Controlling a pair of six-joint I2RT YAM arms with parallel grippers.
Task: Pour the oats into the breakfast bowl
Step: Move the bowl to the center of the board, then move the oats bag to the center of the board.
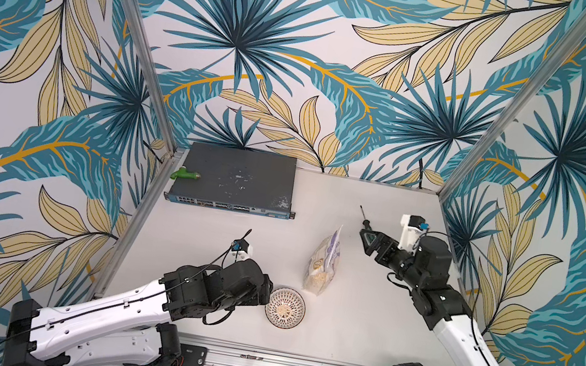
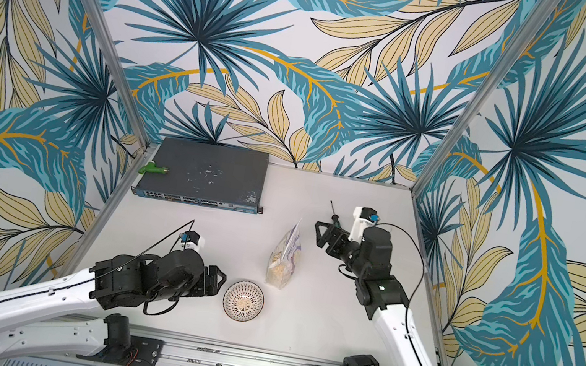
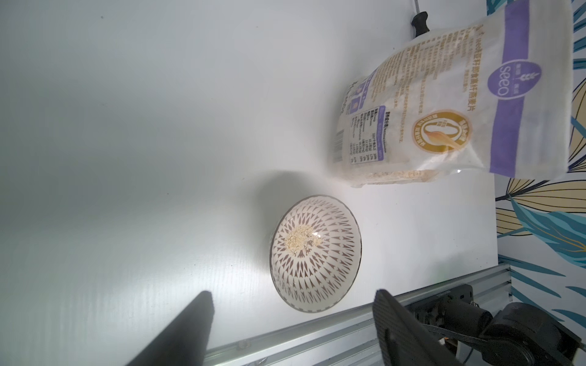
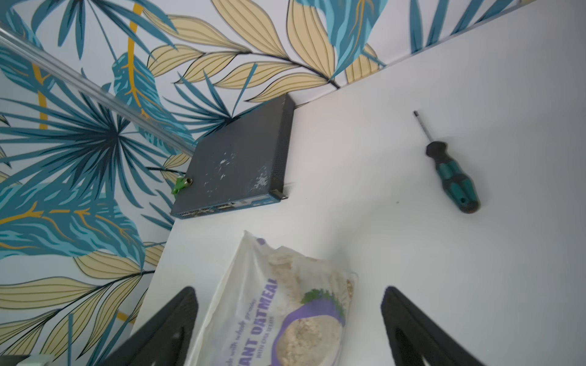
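Screwdriver handle mostly hid behind R hand; shaft visible.

Glossy glazed bowl, crinkled clear-plastic bag — smooth matt table.

Overhead stereo, close wrists, shared oats

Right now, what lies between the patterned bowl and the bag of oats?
Nothing: only bare white table separates the bowl from the bag of oats, clearest in the left wrist view.
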